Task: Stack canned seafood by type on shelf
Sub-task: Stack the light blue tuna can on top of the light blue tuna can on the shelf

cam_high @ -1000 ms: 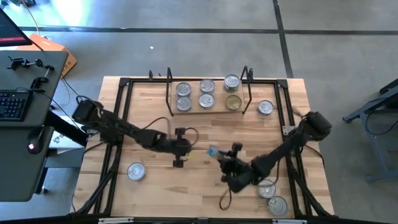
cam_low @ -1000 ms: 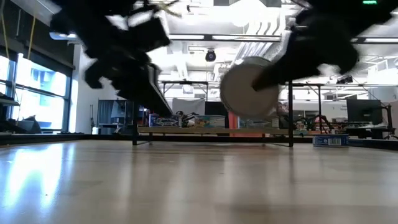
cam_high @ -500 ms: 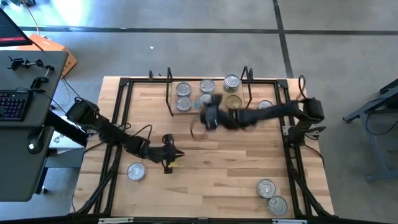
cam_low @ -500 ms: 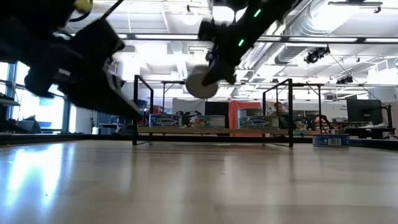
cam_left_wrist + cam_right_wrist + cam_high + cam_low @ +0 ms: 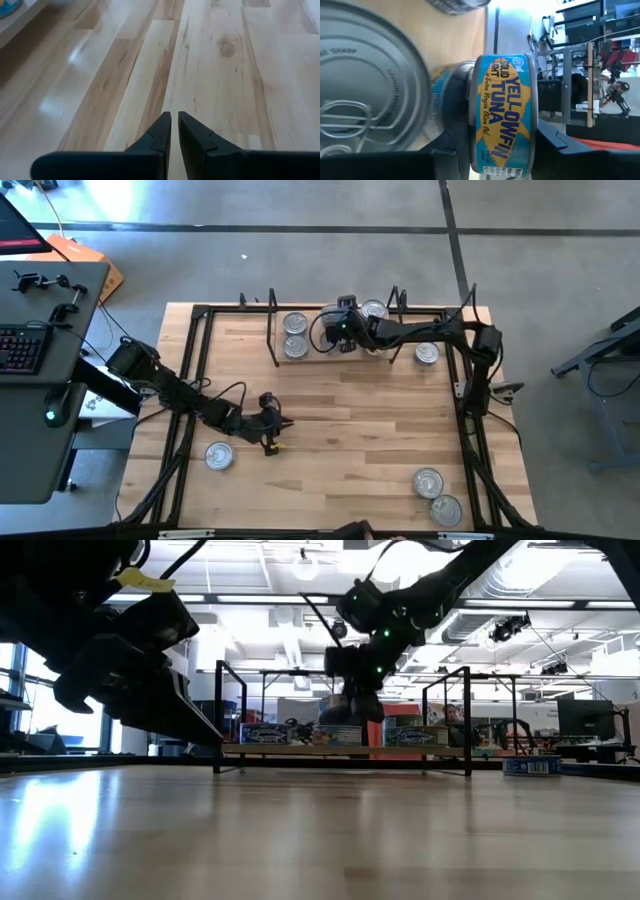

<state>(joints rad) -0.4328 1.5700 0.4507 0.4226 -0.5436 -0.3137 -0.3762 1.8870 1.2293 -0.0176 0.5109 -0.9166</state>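
Note:
My right gripper (image 5: 338,332) reaches over the shelf (image 5: 312,357) at the table's far edge, shut on a blue-and-orange yellowfin tuna tin (image 5: 505,115). That tin also shows in the low view (image 5: 350,710), just above the shelf's row. Several silver-lidded tins (image 5: 295,325) and one gold-lidded tin stand on the shelf board. One silver lid (image 5: 360,100) lies close beside the held tin. My left gripper (image 5: 272,430) is shut on nothing, just above the table's near left part. In the left wrist view its fingers (image 5: 174,131) show over bare wood. My right gripper pinches the tuna tin between its two fingers, one finger (image 5: 454,125) on each flat end, with the label wall (image 5: 506,90) toward the wrist camera. The fingers slant down from the table's right side. The tin is held level over the shelf; whether it touches the tins below, I cannot tell.
A silver-lidded tin (image 5: 427,353) stands on the table just right of the shelf, another (image 5: 218,455) near my left gripper, and two more (image 5: 428,480) at the near right corner. The shelf's black wire end loops (image 5: 397,315) rise beside my right gripper.
My right gripper has carried the tuna tin from the table's near right part toward the far edge, to above the shelf, rolling its wrist on the way. My left gripper, still shut, has drawn back toward the table's left edge and sunk a little, then kept still.

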